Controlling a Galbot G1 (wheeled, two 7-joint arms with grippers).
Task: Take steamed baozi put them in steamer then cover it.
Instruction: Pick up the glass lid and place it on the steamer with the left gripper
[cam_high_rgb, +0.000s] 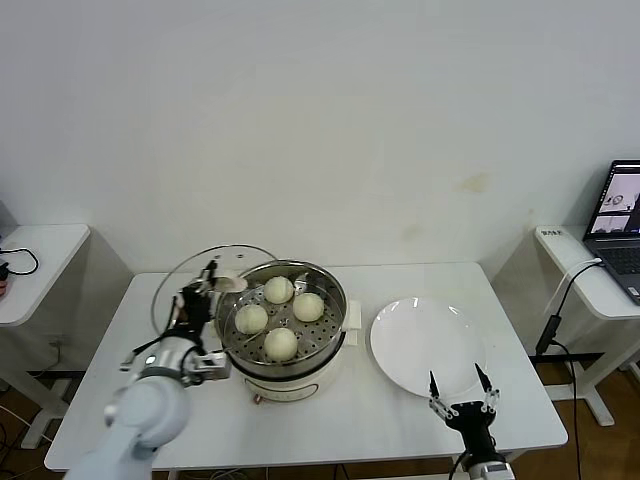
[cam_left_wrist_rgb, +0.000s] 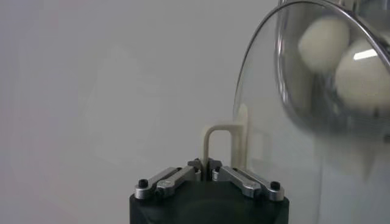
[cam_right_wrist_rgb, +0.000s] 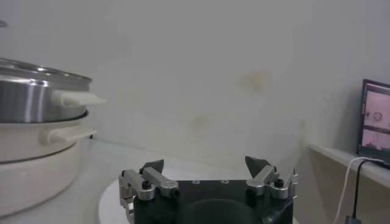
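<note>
Left gripper (cam_high_rgb: 212, 272) at the steamer's left side, fingers (cam_left_wrist_rgb: 204, 167) pinched tight on the cream-white bar handle of the cover (cam_high_rgb: 190, 285). The cover stands tilted up on edge, its glass disc spreading away from the fingers and held up in the air clear of the steamer (cam_high_rgb: 285, 345). In the left wrist view the handle (cam_left_wrist_rgb: 222, 143) rises straight out from between the fingertips, and the glass (cam_left_wrist_rgb: 292, 128) curves off to one side, with two buns showing blurred through it.

Steamer sits just beyond the held cover, on the far side from the left fingers; open on top, not covered.

Count: four steamed baozi (cam_high_rgb: 279, 290), all inside the steamer on the perforated tray, arranged in a loose diamond, apart from each other. One cover. One steamer on its cream base. One white plate (cam_high_rgb: 425, 345), bare, beside the steamer on the right.

Right gripper (cam_high_rgb: 463, 392) low at the near edge of the table (cam_high_rgb: 350, 425), fingers (cam_right_wrist_rgb: 152, 165) spread wide, holding nothing. The plate's near rim lies directly under and just ahead of these fingers. The steamer stands well off to the left of them, seen side-on in the right wrist view (cam_right_wrist_rgb: 36, 140).
</note>
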